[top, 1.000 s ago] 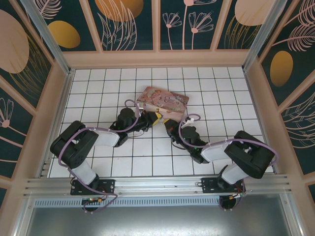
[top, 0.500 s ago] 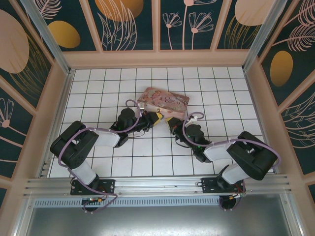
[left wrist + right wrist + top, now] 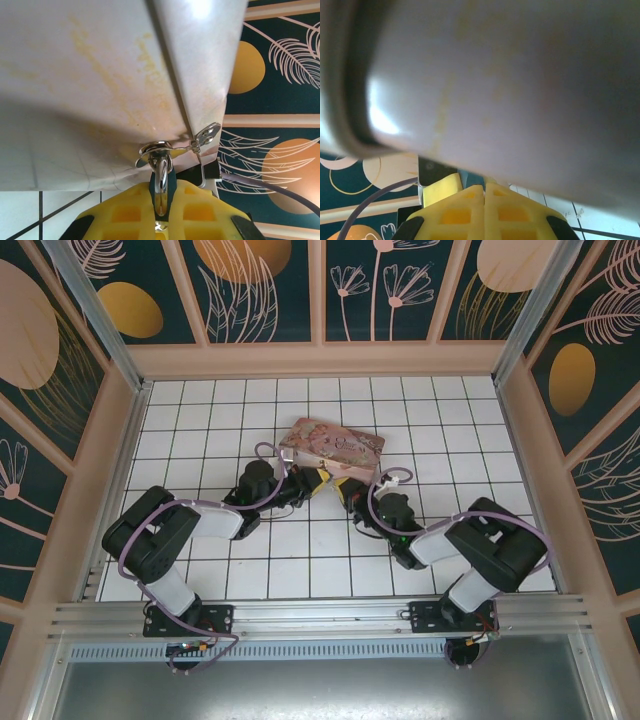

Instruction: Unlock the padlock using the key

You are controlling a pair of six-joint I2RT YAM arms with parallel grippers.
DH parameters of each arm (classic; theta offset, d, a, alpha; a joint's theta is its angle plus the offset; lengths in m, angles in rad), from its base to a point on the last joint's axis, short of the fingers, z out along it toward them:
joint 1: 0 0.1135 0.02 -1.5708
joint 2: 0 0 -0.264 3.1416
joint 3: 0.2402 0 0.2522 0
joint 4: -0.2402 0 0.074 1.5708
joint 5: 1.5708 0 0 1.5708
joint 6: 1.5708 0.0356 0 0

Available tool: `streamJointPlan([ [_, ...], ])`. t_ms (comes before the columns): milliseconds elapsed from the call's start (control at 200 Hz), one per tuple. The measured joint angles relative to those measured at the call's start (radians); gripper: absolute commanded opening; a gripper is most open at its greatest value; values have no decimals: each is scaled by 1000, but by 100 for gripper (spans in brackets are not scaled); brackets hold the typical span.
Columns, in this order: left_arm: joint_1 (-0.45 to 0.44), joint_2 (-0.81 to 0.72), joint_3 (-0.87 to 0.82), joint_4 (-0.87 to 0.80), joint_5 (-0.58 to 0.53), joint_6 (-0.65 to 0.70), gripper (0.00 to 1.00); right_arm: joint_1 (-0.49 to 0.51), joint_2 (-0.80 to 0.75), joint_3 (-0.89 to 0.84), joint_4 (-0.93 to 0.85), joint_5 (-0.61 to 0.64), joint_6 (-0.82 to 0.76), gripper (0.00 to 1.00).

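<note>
both tools meet mid-counter, just at the near edge of the pink tin. left tool is clamped on the padlock's dark blue body, below a silvery loop, which stands upright btwn its yellow pads. right above the loop, against the tin's pale underside, sit a flat metal tab and a small key-shaped piece joined to it. the loop is the padlock's shackle; the blue body shows btwn the pads, so i place the padlock at that near tin edge.

right tool comes in from the other side w/ pads pressed together. can't see anything btwn them, and a thin key could hide there.

my read: the step is lining up key and lock, w/ the insert not yet done. next move needs a clear sight of the keyway, then a slow, straight push and a small twist while the left clamp holds firm. the tin crowds both wrist cams, so alignment is the hard part.

writing: the lid carries a script title, too small to read. no brand legible.
</note>
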Motion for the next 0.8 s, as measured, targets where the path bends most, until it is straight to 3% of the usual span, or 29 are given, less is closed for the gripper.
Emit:
streamJointPlan([
  [250,9,-11,0,32,-21,2,0,-1,-146,140,-400,9,-221,0],
  [380,9,-11,0,30,-28,3,0,-24,-121,137,-364,-45,-231,0],
  [585,20,-9,-6,-9,-61,16,0,-53,79,105,-46,-123,-117,0],
  [796,35,-9,-9,-18,-89,23,0,-46,44,202,-263,-119,-217,0],
])
